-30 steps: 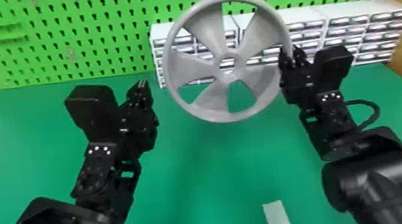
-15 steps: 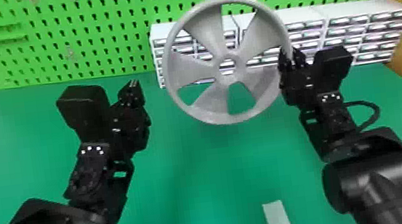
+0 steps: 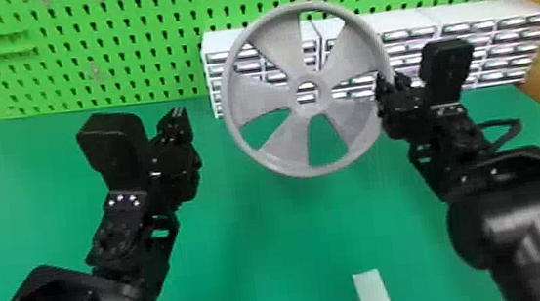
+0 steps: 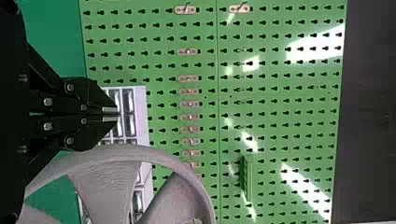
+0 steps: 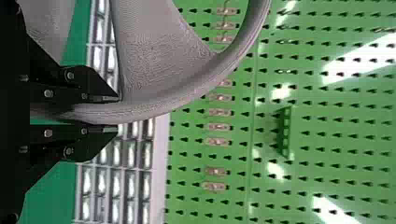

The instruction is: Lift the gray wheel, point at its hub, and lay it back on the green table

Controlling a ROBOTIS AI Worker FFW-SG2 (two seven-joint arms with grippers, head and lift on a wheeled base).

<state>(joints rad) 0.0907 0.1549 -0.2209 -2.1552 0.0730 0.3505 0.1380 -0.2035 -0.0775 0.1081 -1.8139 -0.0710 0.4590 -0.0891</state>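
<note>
Right claw (image 5: 116, 114) pinches the gray wheel (image 3: 278, 45) by its rim (image 3: 316, 170), one finger to each side of the band; the wheel hangs upright above the desk (image 3: 292, 258), in the upper middle of the head view. Left claw (image 4: 116, 115) has its fingers pressed together with nothing between them, left of the wheel and well apart from the hub (image 3: 310, 109).

So the lift is done. The pointing is harder to judge: the left claw's tips face forward, past the wheel rather than at its center, and whether that part is finished or yet to come I cannot tell. Laying the wheel back on the desk is certainly left, and it will probably need a slow tilt, since it is held at only one side and could swing.

The wheel is a matte gray disc with five broad spokes widening toward a round band, and a small round hole through the middle. Fine parallel lines run over the spokes, as on printed plastic. Behind it, the glossy green pegboard (image 3: 75, 53) is punched with keyhole slots, and pale boxy drawer units (image 3: 469, 15) stand in the upper right of the head view.
</note>
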